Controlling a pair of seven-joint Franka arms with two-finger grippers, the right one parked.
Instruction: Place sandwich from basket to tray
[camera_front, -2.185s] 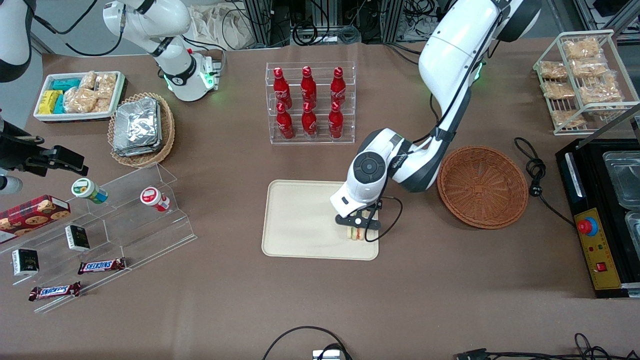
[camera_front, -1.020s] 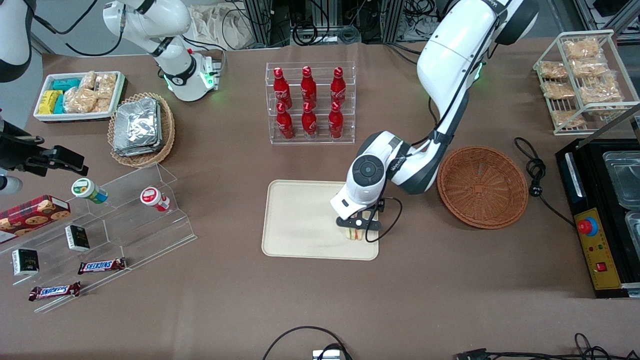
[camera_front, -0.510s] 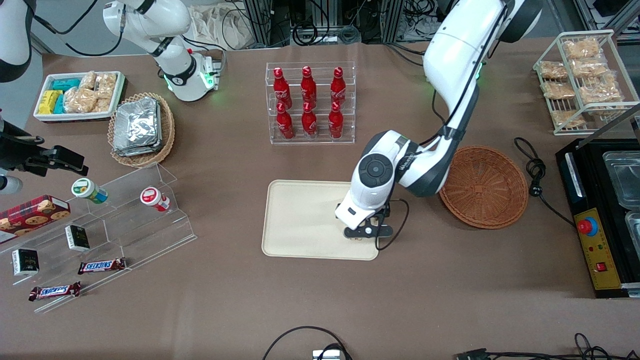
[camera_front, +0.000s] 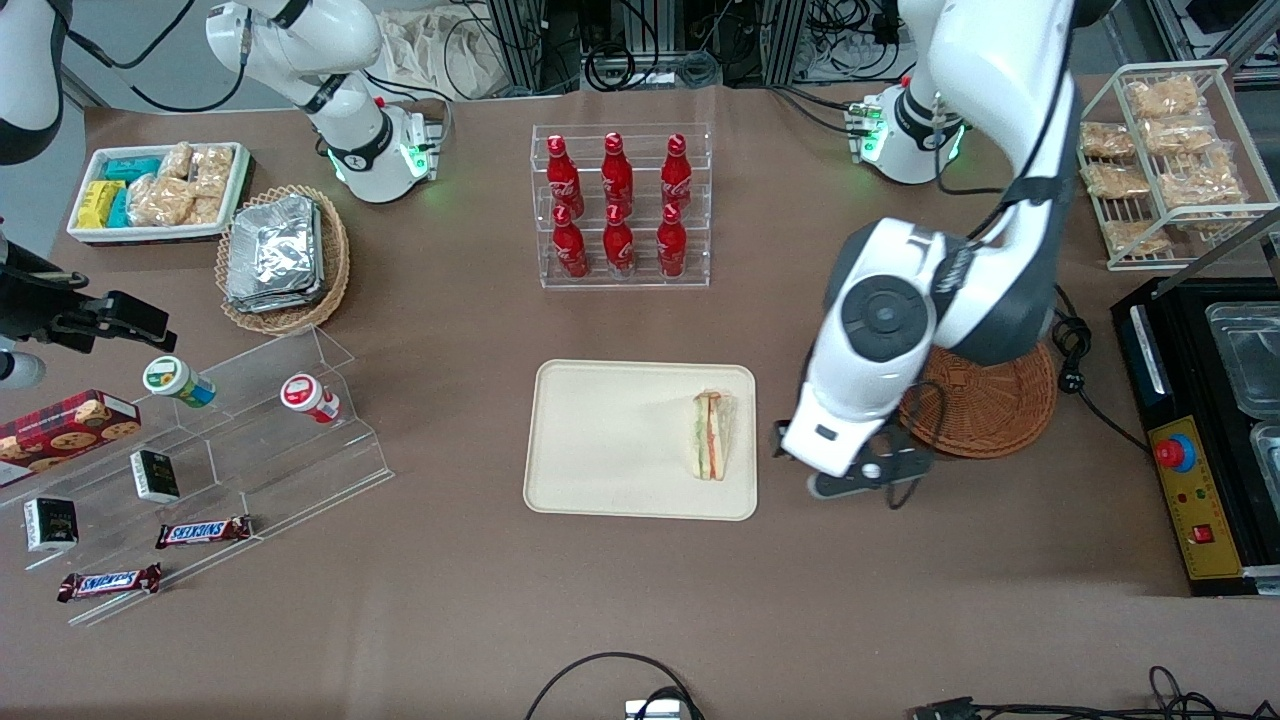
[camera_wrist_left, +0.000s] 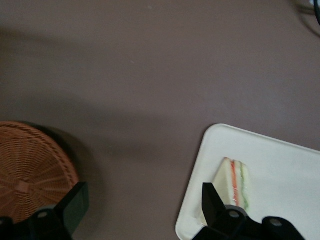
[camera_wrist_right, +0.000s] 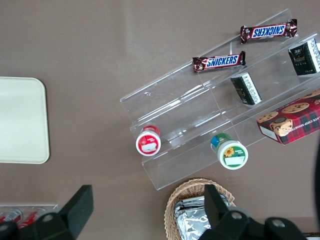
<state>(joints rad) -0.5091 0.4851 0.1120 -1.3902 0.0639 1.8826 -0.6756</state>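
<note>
The sandwich (camera_front: 712, 436) is a small wedge with green, orange and red layers, lying on the cream tray (camera_front: 610, 440) close to the tray's edge toward the working arm's end. My gripper (camera_front: 862, 478) hangs above bare tablecloth between the tray and the reddish-brown basket (camera_front: 990, 405), whose rim the arm partly covers. In the left wrist view my gripper (camera_wrist_left: 144, 206) is open with only tablecloth between its fingers (camera_wrist_left: 75, 204). On either side of it there are the sandwich (camera_wrist_left: 233, 182) on the tray (camera_wrist_left: 285, 165) and the basket (camera_wrist_left: 30, 167), which holds nothing.
A clear rack of red bottles (camera_front: 620, 205) stands farther from the front camera than the tray. A black cable (camera_front: 1070, 340), a black machine (camera_front: 1200, 430) and a wire rack of snacks (camera_front: 1165, 150) are at the working arm's end. An acrylic stand (camera_front: 230, 440) is at the parked arm's end.
My gripper was low on the tray around the sandwich. It has let go, risen and swung off the tray toward the basket; the sandwich stays on the tray.
</note>
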